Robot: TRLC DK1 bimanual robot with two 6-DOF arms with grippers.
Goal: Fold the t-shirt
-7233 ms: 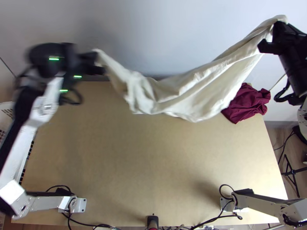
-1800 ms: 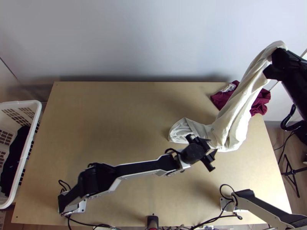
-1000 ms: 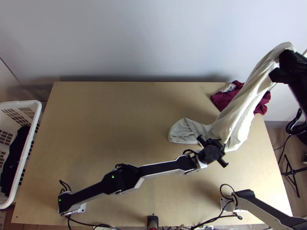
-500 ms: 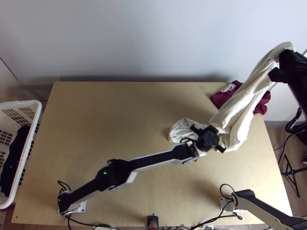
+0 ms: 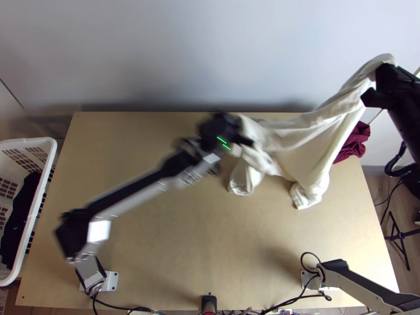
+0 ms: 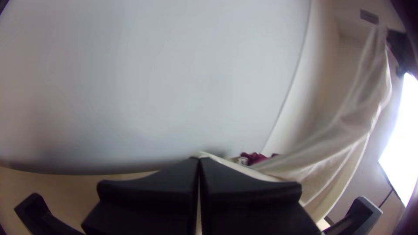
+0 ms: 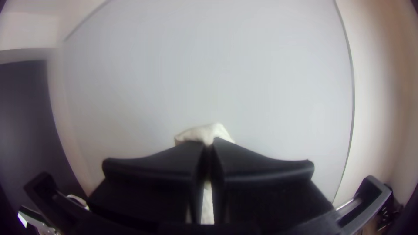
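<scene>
Both grippers, left gripper (image 5: 243,135) and right gripper (image 5: 376,84), are pinching the cream t-shirt (image 5: 320,126), loosely draped over the wooden table (image 5: 157,152)! Maroon cloth (image 5: 354,145) is lying far right, white basket (image 5: 50,152) standing left, grey wall (image 5: 157,52) rising behind.

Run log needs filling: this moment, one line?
left gripper: shut on cream t-shirt; right gripper: shut on cream t-shirt; fold: none yet; maroon cloth: far right
</scene>
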